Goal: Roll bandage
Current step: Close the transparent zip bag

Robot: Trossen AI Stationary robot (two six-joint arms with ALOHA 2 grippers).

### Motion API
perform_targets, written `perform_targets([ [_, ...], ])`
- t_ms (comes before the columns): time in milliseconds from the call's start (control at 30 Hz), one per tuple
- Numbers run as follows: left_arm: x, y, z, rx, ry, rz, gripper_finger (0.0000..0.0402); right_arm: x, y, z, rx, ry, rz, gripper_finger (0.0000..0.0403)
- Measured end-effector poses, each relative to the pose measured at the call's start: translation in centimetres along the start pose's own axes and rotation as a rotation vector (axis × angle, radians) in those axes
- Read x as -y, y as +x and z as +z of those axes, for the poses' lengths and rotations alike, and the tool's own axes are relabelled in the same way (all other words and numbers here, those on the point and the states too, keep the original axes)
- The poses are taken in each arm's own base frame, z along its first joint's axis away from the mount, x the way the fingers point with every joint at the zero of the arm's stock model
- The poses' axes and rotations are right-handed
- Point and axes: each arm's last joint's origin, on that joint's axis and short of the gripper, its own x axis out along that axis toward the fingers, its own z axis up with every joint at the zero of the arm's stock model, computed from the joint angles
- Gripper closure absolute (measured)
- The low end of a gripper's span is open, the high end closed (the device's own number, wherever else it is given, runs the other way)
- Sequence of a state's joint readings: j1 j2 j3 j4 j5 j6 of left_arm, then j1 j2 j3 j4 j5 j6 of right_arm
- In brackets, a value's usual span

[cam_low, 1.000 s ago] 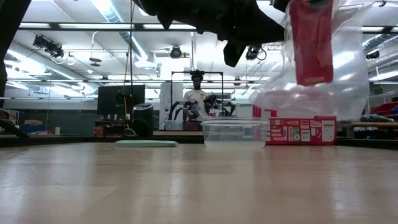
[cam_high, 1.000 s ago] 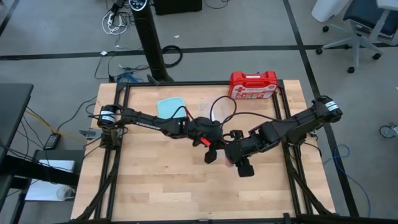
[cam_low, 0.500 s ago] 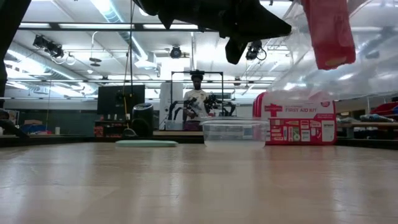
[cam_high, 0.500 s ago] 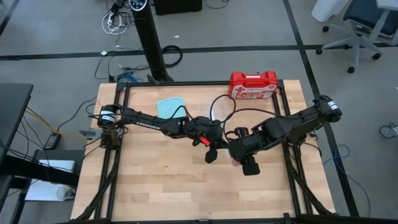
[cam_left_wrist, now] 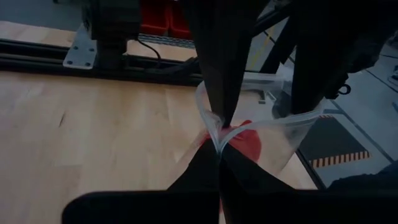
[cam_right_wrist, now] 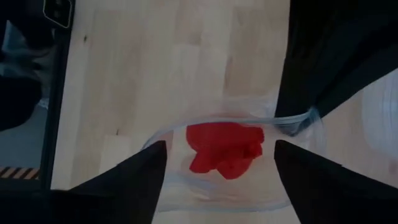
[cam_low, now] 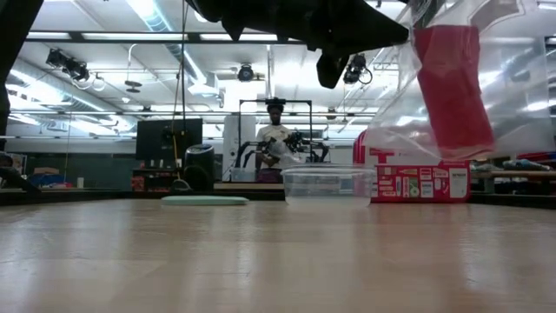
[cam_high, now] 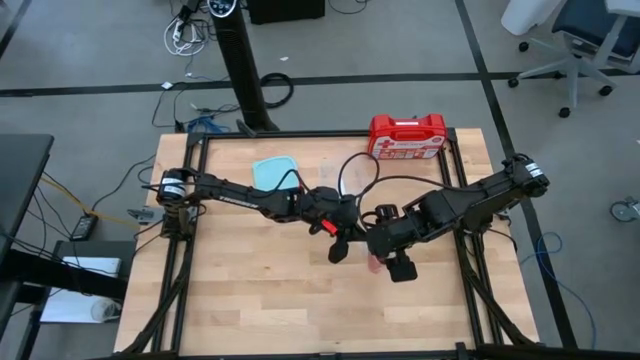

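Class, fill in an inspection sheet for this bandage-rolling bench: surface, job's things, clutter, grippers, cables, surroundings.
Surface: wooden table, bare at the front.
Job's things: red bandage inside a clear plastic bag, hanging above the table.
Clutter: first-aid case, clear container and pale blue lid at the back.
Grippers: left gripper shut on the bag's rim; right gripper open over the bag's mouth.
Cables: black cable looping over the arms; more wires on the floor.
Surroundings: person at a far bench; office chair.
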State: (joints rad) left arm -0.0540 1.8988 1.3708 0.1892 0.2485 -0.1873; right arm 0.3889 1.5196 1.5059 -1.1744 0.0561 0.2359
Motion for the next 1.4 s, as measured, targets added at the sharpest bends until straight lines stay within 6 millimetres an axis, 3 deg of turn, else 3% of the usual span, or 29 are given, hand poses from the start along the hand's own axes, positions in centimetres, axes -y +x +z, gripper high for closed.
perform_targets([
  [567, -0.4, -0.1, -1.2, -0.119, -0.032, 0.035, 0.0401, 0.4, -3.7, -2.8, -0.013, 0.218, -0.013, 0.0094],
  [800, 0.1, -1.5, 0.0, -0.117, -0.009, 0.04, 0.0401, -0.5, -1.6, -4.1, -0.111, 0.273, -0.057, 0.0095],
  [1200, 1.5, -3.7, 1.2, -0.149, 0.05, 0.09, 0.0401, -4.2, -2.0, -6.0, 0.103, 0.304, -0.302, 0.0095],
  [1400, 3.1, -3.7, 1.1, -0.152, 0.069, 0.07, 0.0401, -4.9, 0.7, -7.7, 0.081, 0.35, -0.339, 0.0095],
])
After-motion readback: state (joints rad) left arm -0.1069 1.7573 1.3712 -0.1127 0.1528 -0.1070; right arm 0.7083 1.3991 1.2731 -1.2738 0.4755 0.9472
